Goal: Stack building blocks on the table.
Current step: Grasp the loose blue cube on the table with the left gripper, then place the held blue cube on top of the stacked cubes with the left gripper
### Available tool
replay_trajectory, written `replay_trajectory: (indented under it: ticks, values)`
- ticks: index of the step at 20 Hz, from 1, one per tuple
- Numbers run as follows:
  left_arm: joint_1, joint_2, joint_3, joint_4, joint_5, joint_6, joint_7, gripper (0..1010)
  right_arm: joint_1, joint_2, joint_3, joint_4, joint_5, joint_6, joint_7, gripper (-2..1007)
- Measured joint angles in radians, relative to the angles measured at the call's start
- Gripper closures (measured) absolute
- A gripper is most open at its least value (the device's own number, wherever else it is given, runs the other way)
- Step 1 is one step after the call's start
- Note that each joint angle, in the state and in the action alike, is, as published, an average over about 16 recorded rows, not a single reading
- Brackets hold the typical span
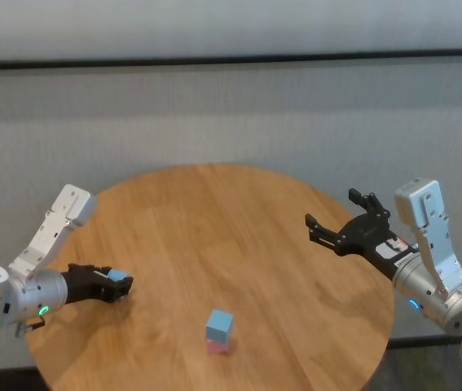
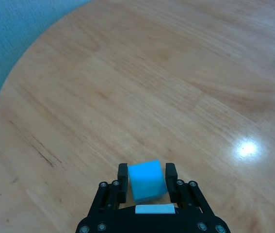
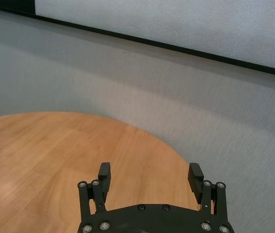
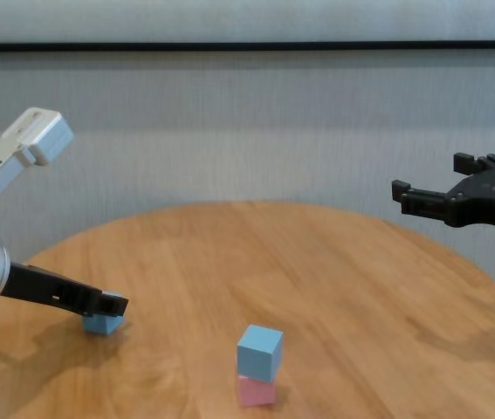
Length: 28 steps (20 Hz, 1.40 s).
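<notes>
- Head view shows the round wooden tabletop (image 1: 214, 236) filling the middle of the scene, with a pale grey wall behind it.
- On the robot's left, the left arm reaches in over the tabletop's edge at about 8 o'clock, low over the wood.
- On the robot's right, the right arm hangs above the rim at about 3 o'clock, well clear of the surface.
- The right pincer (image 1: 338, 220) is spread wide with nothing between its fingers; the right wrist view shows the two fingers far apart over the tabletop's far edge.
- The left pincer (image 2: 147, 177) is closing on a light blue block (image 2: 147, 180), one finger beside each side face.
- From the chest view that block (image 4: 101, 324) seems to sit on or just above the wood; contact cannot be made out for certain.
- Near the tabletop's middle stands a two-block stack, well apart from both pincers.
- Its upper piece is a second light blue block (image 1: 220, 325), turned slightly askew on the one beneath.
- Its lower piece is a pale pink block (image 4: 256, 390), resting on the wood.
</notes>
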Motion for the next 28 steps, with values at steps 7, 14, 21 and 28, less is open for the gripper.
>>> replay_trajectory:
  ticks: [7,14,21,28]
  values:
    - [0.01,0.005,-0.005,-0.021,-0.003,0.004,-0.001,583,0.0,0.0,0.0,0.0,0.0,0.0,0.0,0]
    - [0.043,0.028,-0.016,-0.099,-0.008,0.024,0.001,620,0.0,0.0,0.0,0.0,0.0,0.0,0.0,0]
    - [0.091,0.072,-0.031,-0.236,-0.018,0.058,-0.003,620,0.0,0.0,0.0,0.0,0.0,0.0,0.0,0]
    - [0.126,0.117,-0.032,-0.373,-0.037,0.089,-0.022,620,0.0,0.0,0.0,0.0,0.0,0.0,0.0,0]
